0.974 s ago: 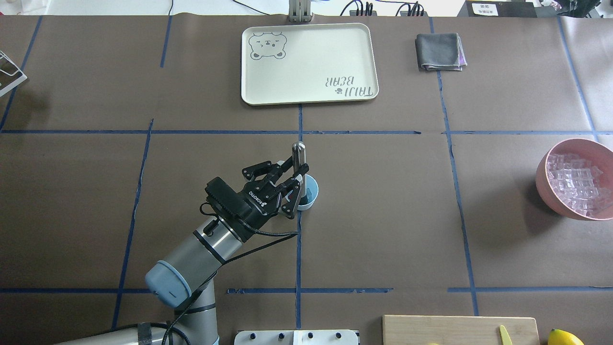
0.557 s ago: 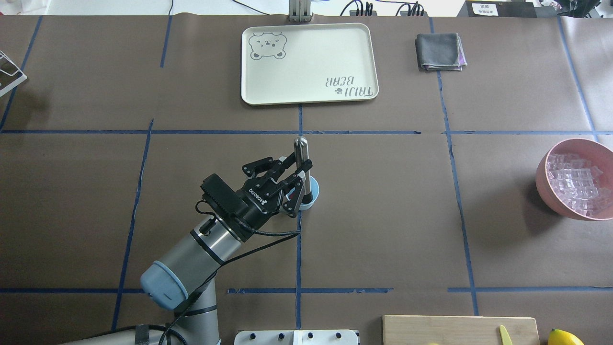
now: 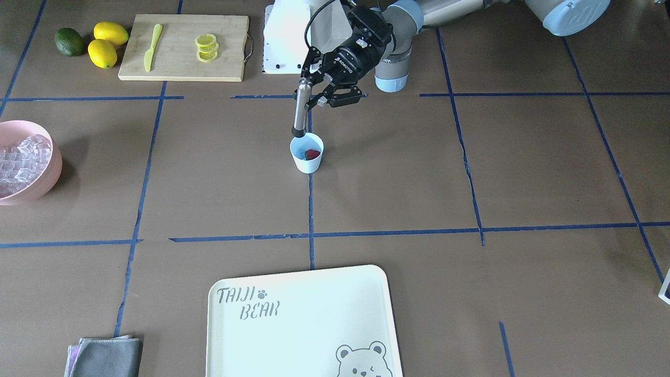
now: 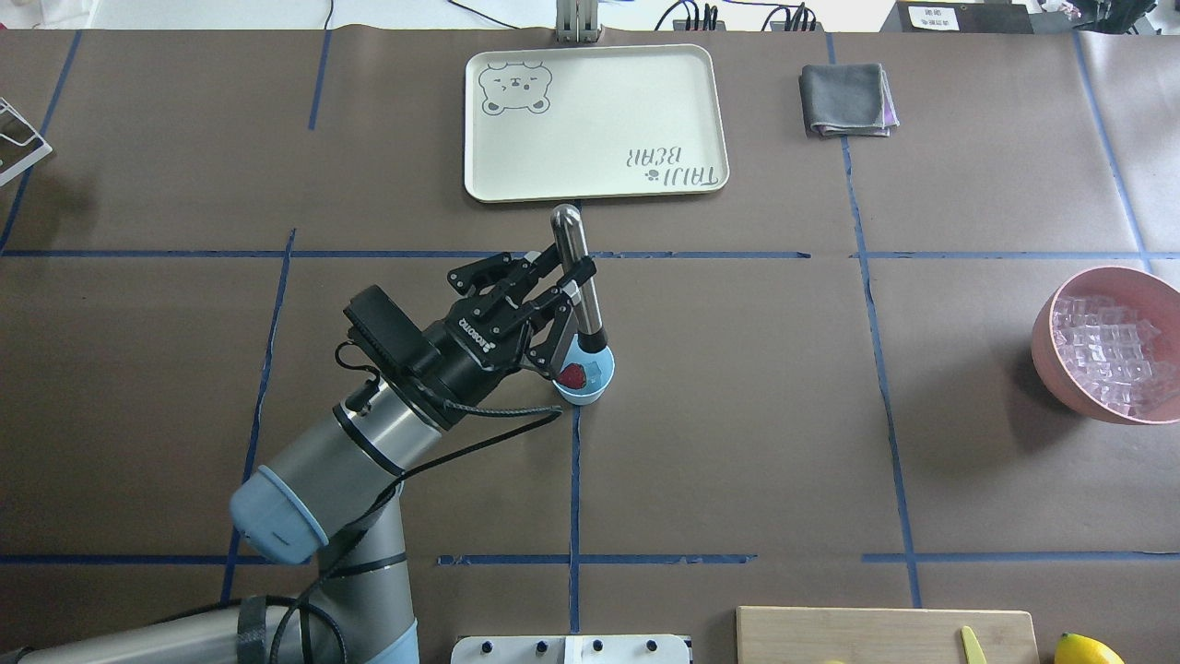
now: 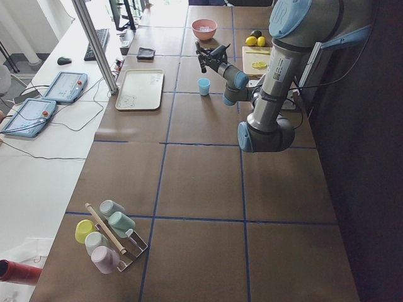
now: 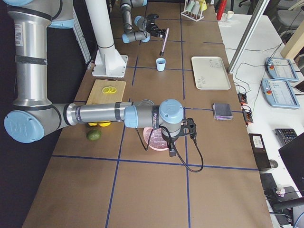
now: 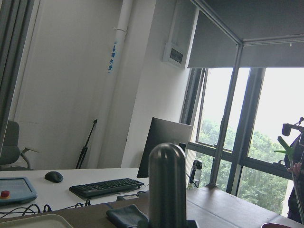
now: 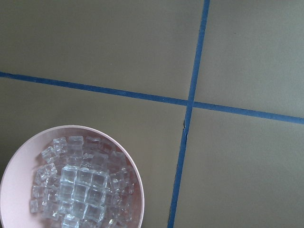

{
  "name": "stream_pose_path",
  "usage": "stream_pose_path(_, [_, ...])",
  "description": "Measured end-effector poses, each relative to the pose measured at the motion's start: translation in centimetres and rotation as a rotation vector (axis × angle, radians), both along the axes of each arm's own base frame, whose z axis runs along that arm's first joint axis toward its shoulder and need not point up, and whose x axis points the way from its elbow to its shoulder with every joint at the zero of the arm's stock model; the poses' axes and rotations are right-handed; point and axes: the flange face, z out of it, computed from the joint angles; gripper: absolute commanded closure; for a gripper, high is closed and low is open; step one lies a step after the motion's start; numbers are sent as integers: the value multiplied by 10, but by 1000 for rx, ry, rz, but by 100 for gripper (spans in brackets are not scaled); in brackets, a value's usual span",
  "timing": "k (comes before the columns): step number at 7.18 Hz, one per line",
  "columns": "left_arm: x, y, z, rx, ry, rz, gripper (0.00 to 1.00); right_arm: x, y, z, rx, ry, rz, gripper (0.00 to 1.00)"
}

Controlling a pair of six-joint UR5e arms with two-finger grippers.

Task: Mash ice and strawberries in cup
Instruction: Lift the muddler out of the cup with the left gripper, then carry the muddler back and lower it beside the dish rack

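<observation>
The pale blue cup (image 4: 584,389) stands near the table's middle, also in the front view (image 3: 306,161). A red strawberry (image 4: 573,375) (image 3: 312,154) lies inside it, with what looks like a clear ice cube (image 4: 601,369) beside it. My left gripper (image 4: 572,288) (image 3: 310,94) is shut on a metal muddler (image 4: 578,277) (image 3: 299,112). The muddler is tilted, its lower end clear above the cup's rim. More ice (image 4: 1111,355) (image 8: 80,185) fills the pink bowl (image 4: 1048,327) at the right edge. My right arm (image 6: 171,116) hovers over that bowl; its gripper is open.
A cream bear tray (image 4: 595,120) lies at the far middle and a grey cloth (image 4: 846,100) at the far right. A cutting board (image 3: 172,63) with lemon slices (image 3: 207,47), a yellow knife (image 3: 151,47), lemons (image 3: 107,44) and an avocado (image 3: 69,42) sit near the robot's base.
My left gripper has lifted the muddler up and out of the cup. The strawberry in the cup now shows.
</observation>
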Motion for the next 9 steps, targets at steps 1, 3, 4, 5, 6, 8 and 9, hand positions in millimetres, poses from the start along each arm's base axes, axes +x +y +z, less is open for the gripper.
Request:
stream_pose_path(1, [-28,-25,-1,-10,20,46,100,0,-1,0,-1,0,0,0])
stream_pose_path(3, [-96,-90,25,-102,31,173,100,0,-4,-1,2,-1,0,0])
stream_pose_path(4, [-131,-121,47,-180,14,230,100,0,-6,-3,7,0,0,0])
stream_pose_path(5, [-164,-144,71,-266,-3,288,100,0,-7,-5,11,1,0,0])
stream_pose_path(6, [-200,-163,97,-376,-9,367,100,0,-7,-6,13,3,1,0])
stream_pose_path(8, [-267,-190,145,-649,-50,530,100,0,-8,-6,12,5,3,0])
stream_pose_path(9, [-301,-197,170,-798,-78,611,100,0,-8,-7,11,5,4,0])
